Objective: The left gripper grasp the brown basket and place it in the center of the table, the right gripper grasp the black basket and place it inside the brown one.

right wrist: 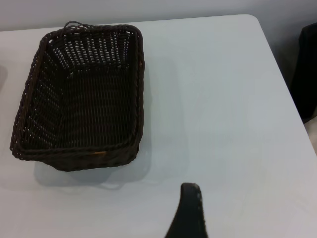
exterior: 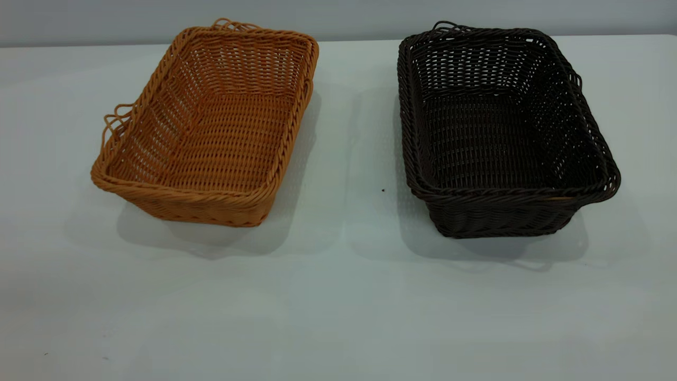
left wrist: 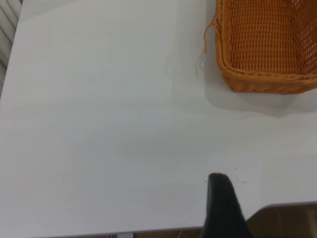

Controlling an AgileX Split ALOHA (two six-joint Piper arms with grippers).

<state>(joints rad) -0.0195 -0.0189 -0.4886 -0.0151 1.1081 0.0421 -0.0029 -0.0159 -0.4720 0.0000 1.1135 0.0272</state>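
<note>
The brown basket (exterior: pixel 203 129) stands empty on the left half of the table (exterior: pixel 338 296), slightly askew. The black basket (exterior: pixel 502 137) stands empty on the right half, a gap of bare tabletop between them. Neither arm shows in the exterior view. In the left wrist view only a dark tip of my left gripper (left wrist: pixel 221 198) shows, above the table's edge and well away from the brown basket (left wrist: pixel 267 49). In the right wrist view a dark tip of my right gripper (right wrist: pixel 190 208) hangs over bare table, apart from the black basket (right wrist: pixel 81 99).
A grey wall (exterior: pixel 338 16) runs behind the table. The table's edge and brown floor (left wrist: pixel 287 220) lie close to my left gripper. A dark object (right wrist: pixel 307 69) stands beyond the table's rounded corner. A tiny dark speck (exterior: pixel 383 190) lies between the baskets.
</note>
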